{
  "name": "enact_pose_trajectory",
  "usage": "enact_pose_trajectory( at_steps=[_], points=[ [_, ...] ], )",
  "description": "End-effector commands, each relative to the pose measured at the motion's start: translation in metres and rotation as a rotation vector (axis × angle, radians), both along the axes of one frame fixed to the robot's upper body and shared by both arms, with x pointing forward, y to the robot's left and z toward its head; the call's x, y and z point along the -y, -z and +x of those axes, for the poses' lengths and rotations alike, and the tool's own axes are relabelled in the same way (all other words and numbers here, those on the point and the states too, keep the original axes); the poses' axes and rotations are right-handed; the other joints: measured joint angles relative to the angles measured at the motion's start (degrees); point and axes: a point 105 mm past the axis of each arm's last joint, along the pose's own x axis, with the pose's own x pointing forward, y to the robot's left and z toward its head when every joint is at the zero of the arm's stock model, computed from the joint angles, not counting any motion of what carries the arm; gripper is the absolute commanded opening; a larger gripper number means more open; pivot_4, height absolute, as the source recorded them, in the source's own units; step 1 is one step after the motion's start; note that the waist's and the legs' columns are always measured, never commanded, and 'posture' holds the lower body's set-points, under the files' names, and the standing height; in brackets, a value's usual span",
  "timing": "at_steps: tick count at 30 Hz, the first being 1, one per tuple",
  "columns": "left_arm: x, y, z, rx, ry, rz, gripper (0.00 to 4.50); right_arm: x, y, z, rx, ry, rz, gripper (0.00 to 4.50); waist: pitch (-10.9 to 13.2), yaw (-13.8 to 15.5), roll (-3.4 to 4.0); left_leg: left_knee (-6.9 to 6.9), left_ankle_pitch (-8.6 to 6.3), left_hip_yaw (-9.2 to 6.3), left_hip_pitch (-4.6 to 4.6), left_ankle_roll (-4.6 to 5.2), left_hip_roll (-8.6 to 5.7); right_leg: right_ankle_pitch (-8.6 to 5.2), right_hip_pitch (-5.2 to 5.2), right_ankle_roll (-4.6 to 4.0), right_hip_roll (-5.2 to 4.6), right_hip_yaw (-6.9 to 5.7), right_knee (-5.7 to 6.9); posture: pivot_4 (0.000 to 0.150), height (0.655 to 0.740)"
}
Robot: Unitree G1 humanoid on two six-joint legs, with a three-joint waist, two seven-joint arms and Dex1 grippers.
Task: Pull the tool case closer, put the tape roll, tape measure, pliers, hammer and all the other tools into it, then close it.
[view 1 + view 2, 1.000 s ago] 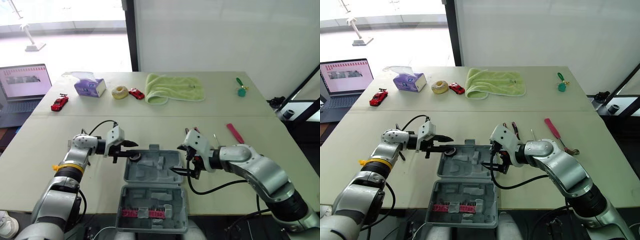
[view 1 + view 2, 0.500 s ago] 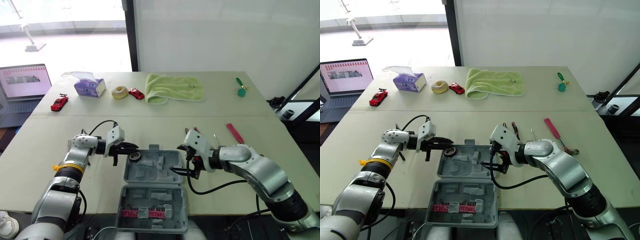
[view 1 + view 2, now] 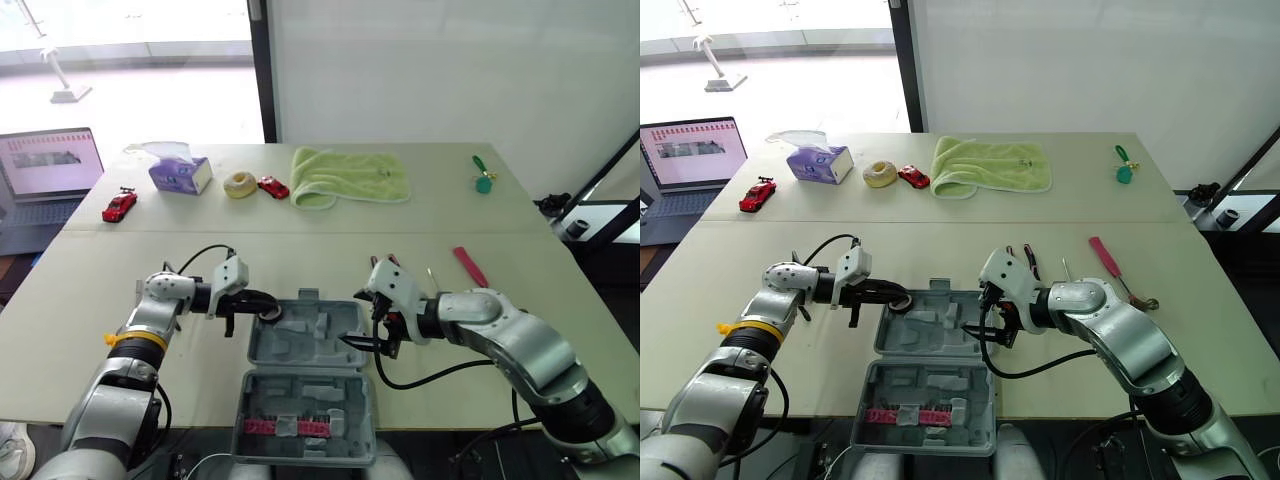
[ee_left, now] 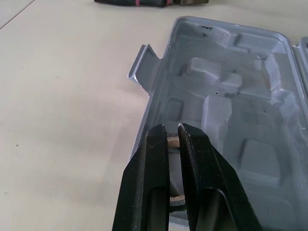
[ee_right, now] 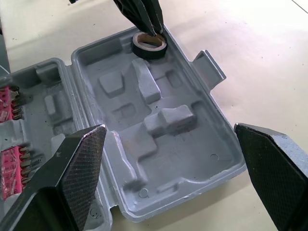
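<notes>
Low centre of the head view, the left end effector [image 4: 172, 132] rests shut over the tape roll [image 5: 149, 48] in the open tool case's [image 3: 318, 345] upper-left corner, while the right end effector [image 5: 168, 127] hangs spread wide at its right edge.

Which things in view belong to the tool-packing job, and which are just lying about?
Job: tool case, tape roll, pink-handled tool.
Lying about: green towel, tissue box, red toy car, second toy car, laptop.
</notes>
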Motion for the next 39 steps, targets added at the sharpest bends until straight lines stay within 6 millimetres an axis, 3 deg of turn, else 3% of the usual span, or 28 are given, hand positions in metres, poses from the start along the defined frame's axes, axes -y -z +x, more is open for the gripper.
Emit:
enact_pose_trajectory(
  at_steps=[1, 9, 16, 21, 25, 34, 39],
  points=[
    [-0.001, -0.006, 0.0, 0.036, 0.004, 0.003, 0.46, -0.006, -0.008, -0.004, 0.037, -0.033, 0.018, 4.5, 0.0, 0.0, 0.0, 0.0, 0.0, 0.0, 0.0, 0.0, 0.0, 0.0, 0.0, 0.0, 0.0, 0.0, 0.0, 0.15, 0.74],
    [-0.003, 0.01, -0.005, 0.057, 0.02, 0.078, 0.46, -0.006, -0.008, -0.005, 0.036, -0.031, 0.021, 4.5, 0.0, 0.0, 0.0, 0.0, 0.0, 0.0, 0.0, 0.0, 0.0, 0.0, 0.0, 0.0, 0.0, 0.0, 0.0, 0.15, 0.74],
    [-0.01, 0.037, -0.014, 0.038, 0.037, 0.197, 0.46, -0.006, -0.008, -0.005, 0.034, -0.026, 0.02, 4.5, 0.0, 0.0, 0.03, -0.01, 0.0, 0.0, 0.02, 0.0, 0.0, 0.0, 0.0, 0.0, 0.0, 0.0, -0.01, 0.15, 0.74],
    [-0.009, 0.03, -0.008, 0.047, 0.022, 0.178, 0.46, -0.005, -0.008, -0.005, 0.037, -0.024, 0.021, 4.5, 0.0, 0.0, 0.04, -0.01, 0.0, 0.01, 0.11, 0.0, 0.0, 0.0, 0.1, 0.0, 0.0, 0.0, -0.01, 0.15, 0.74],
    [-0.005, 0.003, 0.002, 0.038, -0.009, 0.062, 0.46, -0.005, -0.008, -0.005, 0.036, -0.021, 0.023, 4.5, 0.0, 0.0, 0.04, -0.01, 0.0, 0.01, 0.1, 0.0, 0.0, 0.0, 0.1, 0.0, 0.01, 0.0, 0.0, 0.15, 0.74],
    [0.002, -0.025, 0.005, 0.03, 0.028, 0.012, 0.46, -0.004, -0.008, -0.005, 0.032, -0.023, 0.025, 4.5, 0.0, 0.0, 0.03, -0.03, 0.0, 0.0, 0.07, 0.0, 0.0, -0.01, 0.08, 0.0, 0.0, 0.0, -0.03, 0.15, 0.74],
    [0.008, -0.018, 0.007, 0.027, 0.016, 0.008, 0.46, -0.004, -0.008, -0.004, 0.036, -0.021, 0.026, 4.5, 0.0, 0.0, 0.03, -0.03, 0.0, 0.0, 0.07, 0.0, 0.0, -0.01, 0.08, 0.0, 0.0, 0.0, -0.03, 0.15, 0.74]
  ],
)
